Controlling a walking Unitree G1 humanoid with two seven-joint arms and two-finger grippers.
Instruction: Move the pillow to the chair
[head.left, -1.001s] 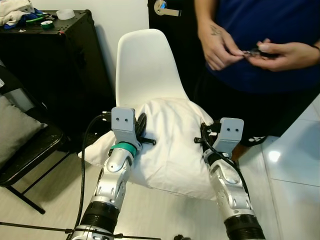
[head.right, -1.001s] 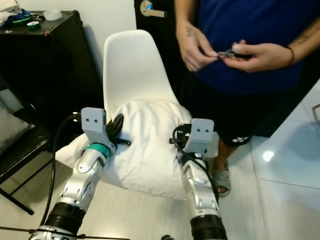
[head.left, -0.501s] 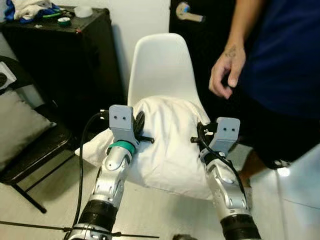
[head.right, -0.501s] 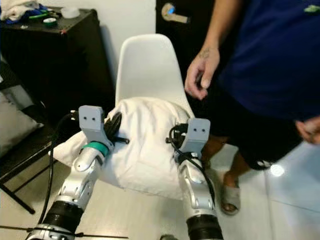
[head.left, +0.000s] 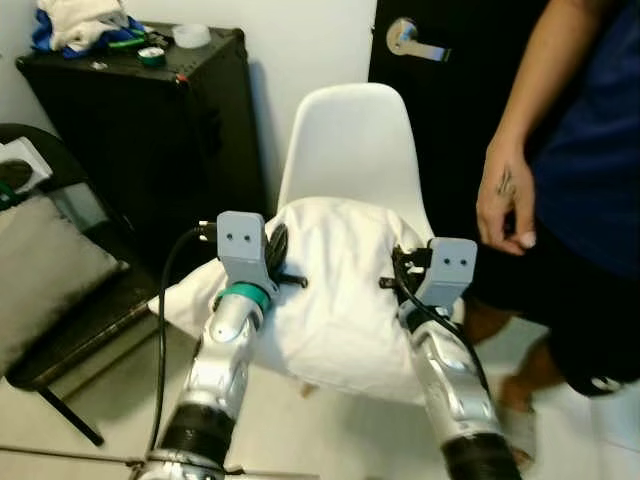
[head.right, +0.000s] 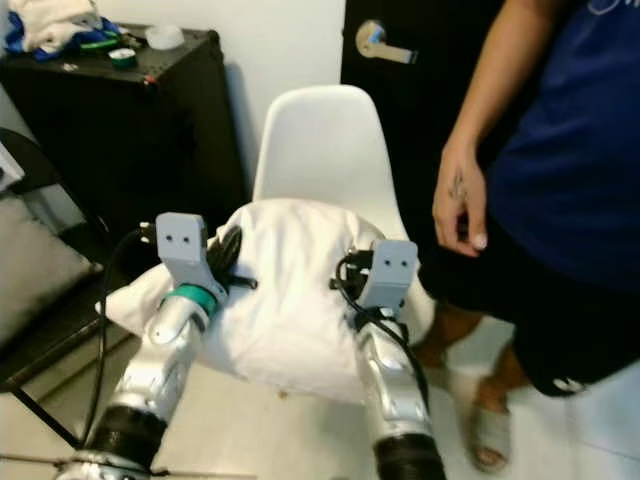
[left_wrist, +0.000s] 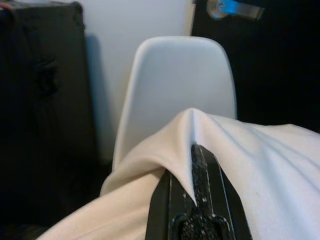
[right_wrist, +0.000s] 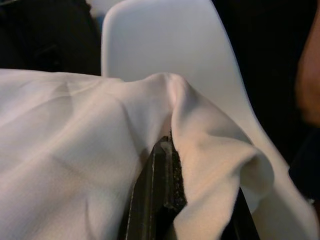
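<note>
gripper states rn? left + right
Left gripper: shut on the white pillow.
Right gripper: shut on the same pillow.

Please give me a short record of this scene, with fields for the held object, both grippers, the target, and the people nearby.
held object: soft white fabric pillow, held up in the air
left gripper: shut on the pillow
right gripper: shut on the pillow
target: white moulded plastic chair
nearby: person's hand hanging beside the chair
</note>
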